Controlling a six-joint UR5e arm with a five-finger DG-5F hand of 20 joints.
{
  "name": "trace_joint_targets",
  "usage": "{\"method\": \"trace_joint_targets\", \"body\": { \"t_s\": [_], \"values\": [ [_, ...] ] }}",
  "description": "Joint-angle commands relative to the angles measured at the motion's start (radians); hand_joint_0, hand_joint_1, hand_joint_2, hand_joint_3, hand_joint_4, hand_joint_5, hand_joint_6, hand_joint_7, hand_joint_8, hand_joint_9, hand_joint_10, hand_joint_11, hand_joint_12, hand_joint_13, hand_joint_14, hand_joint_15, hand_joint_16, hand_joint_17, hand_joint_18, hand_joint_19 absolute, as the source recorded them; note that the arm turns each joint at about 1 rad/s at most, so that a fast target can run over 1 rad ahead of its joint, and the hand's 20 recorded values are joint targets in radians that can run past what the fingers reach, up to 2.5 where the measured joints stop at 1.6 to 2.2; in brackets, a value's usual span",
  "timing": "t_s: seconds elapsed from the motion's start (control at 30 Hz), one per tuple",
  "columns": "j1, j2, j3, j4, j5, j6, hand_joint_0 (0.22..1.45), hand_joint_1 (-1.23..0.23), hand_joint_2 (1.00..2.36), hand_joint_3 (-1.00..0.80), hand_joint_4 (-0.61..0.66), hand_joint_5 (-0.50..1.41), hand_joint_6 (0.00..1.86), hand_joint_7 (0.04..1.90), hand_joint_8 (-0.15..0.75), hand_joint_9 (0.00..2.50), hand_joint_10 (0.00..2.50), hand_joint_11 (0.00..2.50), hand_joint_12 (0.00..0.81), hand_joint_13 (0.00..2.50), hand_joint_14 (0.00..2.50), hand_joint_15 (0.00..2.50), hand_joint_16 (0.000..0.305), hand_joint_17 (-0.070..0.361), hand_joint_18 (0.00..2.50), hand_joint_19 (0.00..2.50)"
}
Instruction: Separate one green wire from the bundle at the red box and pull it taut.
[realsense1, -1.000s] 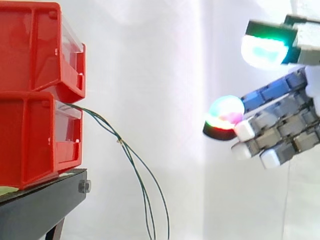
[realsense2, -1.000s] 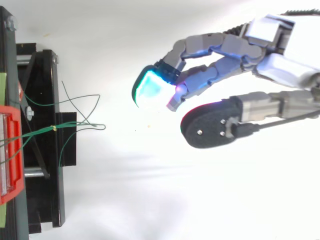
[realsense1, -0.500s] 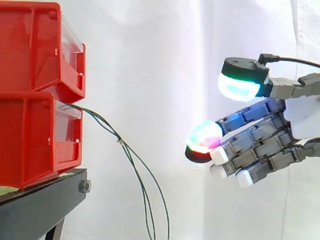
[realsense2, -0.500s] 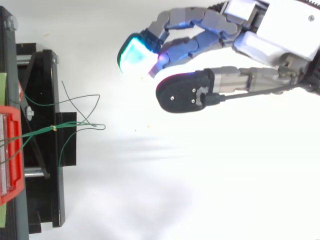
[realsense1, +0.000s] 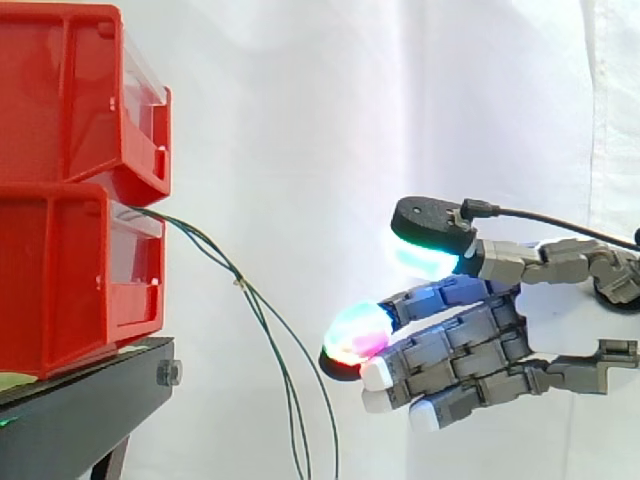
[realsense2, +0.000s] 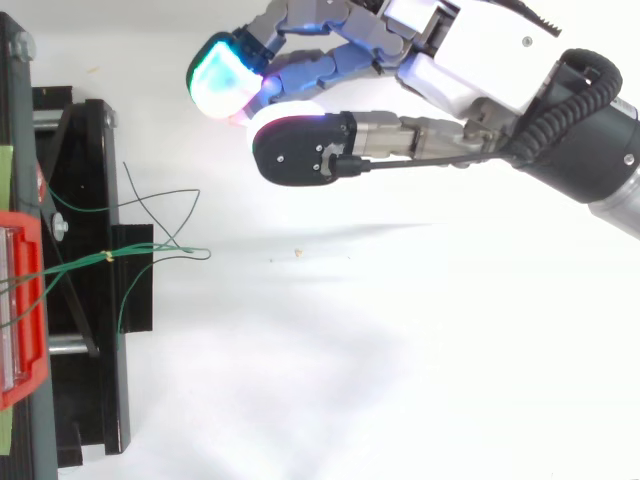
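We show the hand (realsense2: 470, 62) open and holding nothing. Its fingers reach toward the bins with only a slight bend, and the thumb is set apart above them, leaving a gap a thin strand could enter. One finger pad (realsense1: 355, 333) glows magenta and green, and the thumb pad (realsense1: 425, 258) glows cyan.

In the side view the hand (realsense1: 555, 315) stands near the green wires (realsense1: 250, 300) without touching them, level with their hanging part. In the top view it sits off to one side of the wires' line, toward the upper edge. We judge this to be an approach posture, with the grasp not yet begun.

The wires (realsense2: 150, 252) come out of the front of the lower red bin (realsense1: 70, 280), which sits under a second red bin (realsense1: 70, 100) on the black stand (realsense1: 80, 410). A small pale tie (realsense1: 240, 283) gathers them close to the bin. Beyond the tie they hang slack and spread apart, and from above the loose ends fan out over the stand. That spread is why a single strand is easiest to isolate past the tie, where the wires are separated. The white curtain (realsense1: 300, 100) hangs behind. We judge that the hand must next move sideways into line with one strand before the thumb and fingers close on it.
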Motion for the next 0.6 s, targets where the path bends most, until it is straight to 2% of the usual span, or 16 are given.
{"method": "trace_joint_targets", "body": {
  "t_s": [0.0,0.1,0.2,0.27,0.43,0.47,0.5,0.57],
  "values": [
    [0.003,-0.004,0.000,0.041,0.017,-0.076,0.54,-0.52,1.01,-0.43,0.24,-0.18,0.50,0.87,0.282,0.70,0.01,0.31,0.398,0.51,0.01,0.32,0.058,0.130,0.55,0.57],
    [0.008,-0.012,0.000,0.072,0.019,-0.108,0.54,-0.52,1.01,-0.43,0.24,-0.18,0.50,0.87,0.282,0.71,0.01,0.30,0.398,0.51,0.01,0.32,0.058,0.129,0.55,0.57],
    [0.014,-0.056,0.001,0.123,0.017,-0.106,0.54,-0.52,1.01,-0.43,0.24,-0.17,0.50,0.87,0.281,0.71,0.01,0.31,0.397,0.51,0.01,0.32,0.057,0.129,0.55,0.57],
    [0.019,-0.078,0.007,0.181,0.008,-0.106,0.54,-0.52,1.01,-0.43,0.23,-0.17,0.50,0.86,0.281,0.71,0.01,0.32,0.397,0.51,0.01,0.32,0.057,0.129,0.55,0.57],
    [0.031,-0.114,0.027,0.230,0.003,-0.120,0.54,-0.52,1.01,-0.43,0.24,-0.17,0.50,0.87,0.281,0.72,0.01,0.32,0.396,0.51,0.01,0.32,0.057,0.129,0.55,0.57],
    [0.034,-0.125,0.037,0.230,0.000,-0.123,0.54,-0.52,1.01,-0.43,0.24,-0.17,0.50,0.87,0.281,0.72,0.01,0.32,0.396,0.52,0.01,0.32,0.057,0.129,0.55,0.57],
    [0.039,-0.140,0.070,0.224,-0.009,-0.116,0.54,-0.52,1.01,-0.43,0.24,-0.17,0.50,0.87,0.281,0.73,0.01,0.32,0.395,0.52,0.01,0.32,0.057,0.129,0.55,0.57],
    [0.039,-0.171,0.095,0.229,-0.027,-0.108,0.54,-0.52,1.01,-0.43,0.24,-0.17,0.50,0.87,0.283,0.73,0.01,0.32,0.395,0.52,0.01,0.32,0.057,0.129,0.55,0.57]
  ]
}}
